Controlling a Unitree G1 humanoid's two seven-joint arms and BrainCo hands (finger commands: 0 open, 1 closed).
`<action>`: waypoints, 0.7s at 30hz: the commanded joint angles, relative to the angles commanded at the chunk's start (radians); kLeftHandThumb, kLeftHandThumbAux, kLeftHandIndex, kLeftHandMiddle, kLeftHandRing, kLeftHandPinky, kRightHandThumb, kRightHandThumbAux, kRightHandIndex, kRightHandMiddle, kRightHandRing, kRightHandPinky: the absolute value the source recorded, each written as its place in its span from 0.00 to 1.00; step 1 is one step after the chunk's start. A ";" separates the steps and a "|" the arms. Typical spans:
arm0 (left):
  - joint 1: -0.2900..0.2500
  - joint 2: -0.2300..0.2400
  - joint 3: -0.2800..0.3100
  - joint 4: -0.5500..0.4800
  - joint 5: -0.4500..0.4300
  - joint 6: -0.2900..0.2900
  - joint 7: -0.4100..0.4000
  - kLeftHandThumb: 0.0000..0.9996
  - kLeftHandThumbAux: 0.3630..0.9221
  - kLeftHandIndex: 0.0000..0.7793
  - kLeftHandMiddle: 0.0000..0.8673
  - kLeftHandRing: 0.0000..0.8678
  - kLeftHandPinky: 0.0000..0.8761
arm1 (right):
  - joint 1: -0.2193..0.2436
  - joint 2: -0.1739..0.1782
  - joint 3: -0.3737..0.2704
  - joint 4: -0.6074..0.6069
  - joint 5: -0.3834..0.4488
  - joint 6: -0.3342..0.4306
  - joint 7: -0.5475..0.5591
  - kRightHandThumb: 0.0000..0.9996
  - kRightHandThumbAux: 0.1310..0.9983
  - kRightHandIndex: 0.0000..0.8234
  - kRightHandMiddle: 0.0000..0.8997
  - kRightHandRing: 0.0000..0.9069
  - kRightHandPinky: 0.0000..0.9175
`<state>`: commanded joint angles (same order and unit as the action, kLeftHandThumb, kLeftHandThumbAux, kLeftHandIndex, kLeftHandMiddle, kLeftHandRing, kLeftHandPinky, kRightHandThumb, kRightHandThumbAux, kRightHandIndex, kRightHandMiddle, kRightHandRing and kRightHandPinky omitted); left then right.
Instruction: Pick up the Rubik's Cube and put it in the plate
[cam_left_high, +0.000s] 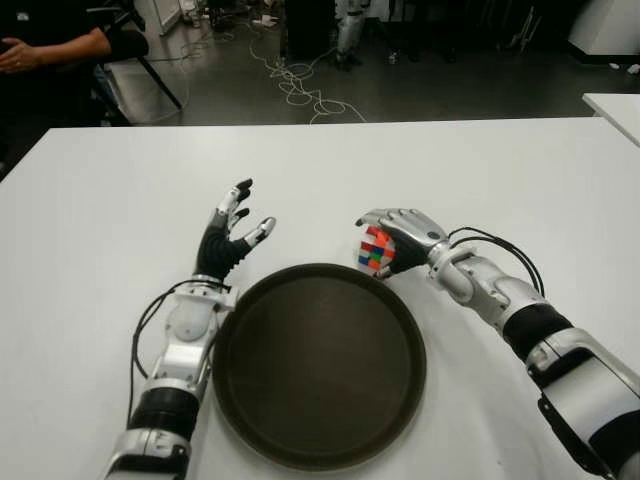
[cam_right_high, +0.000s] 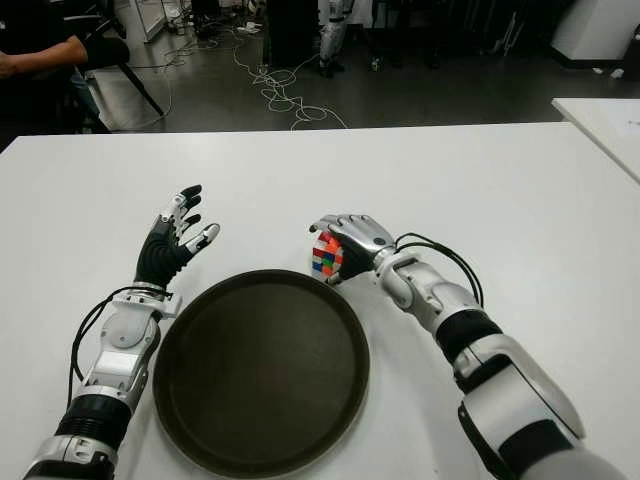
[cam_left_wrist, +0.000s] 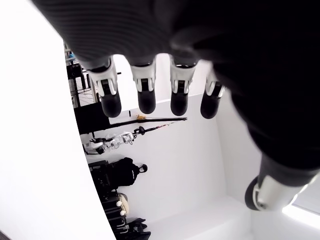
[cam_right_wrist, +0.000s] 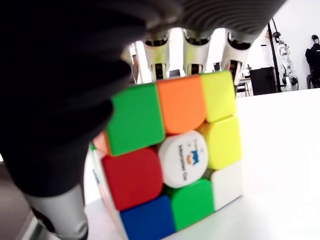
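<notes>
The Rubik's Cube (cam_left_high: 376, 249) shows its mixed coloured faces just beyond the far right rim of the round dark plate (cam_left_high: 318, 362). My right hand (cam_left_high: 398, 240) is shut on the cube, fingers curled over its top and thumb at its side. In the right wrist view the cube (cam_right_wrist: 172, 160) fills the palm, with the fingers (cam_right_wrist: 192, 47) wrapped behind it. My left hand (cam_left_high: 232, 232) is open, fingers spread upward, beside the plate's far left rim and holding nothing.
The white table (cam_left_high: 110, 220) stretches all round the plate. A second white table edge (cam_left_high: 615, 105) shows at the far right. A seated person's arm (cam_left_high: 55, 48) and loose cables on the floor (cam_left_high: 300, 85) lie beyond the table.
</notes>
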<state>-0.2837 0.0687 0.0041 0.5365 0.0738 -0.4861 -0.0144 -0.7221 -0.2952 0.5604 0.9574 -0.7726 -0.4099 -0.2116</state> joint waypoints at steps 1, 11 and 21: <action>0.000 0.000 -0.001 0.000 0.002 0.002 0.001 0.00 0.46 0.07 0.11 0.04 0.00 | -0.001 0.000 0.000 0.002 0.000 0.002 0.000 0.00 0.78 0.27 0.26 0.28 0.30; -0.002 -0.001 -0.001 -0.001 -0.006 0.014 -0.004 0.00 0.42 0.07 0.10 0.03 0.00 | -0.006 0.001 0.001 0.018 -0.001 0.006 -0.006 0.00 0.79 0.29 0.27 0.28 0.30; -0.002 -0.002 -0.001 -0.004 -0.014 0.019 -0.010 0.00 0.40 0.05 0.09 0.02 0.00 | -0.011 0.003 0.000 0.030 0.001 0.004 -0.016 0.00 0.81 0.28 0.27 0.28 0.31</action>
<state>-0.2856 0.0669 0.0029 0.5328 0.0596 -0.4669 -0.0245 -0.7329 -0.2921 0.5608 0.9875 -0.7720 -0.4054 -0.2274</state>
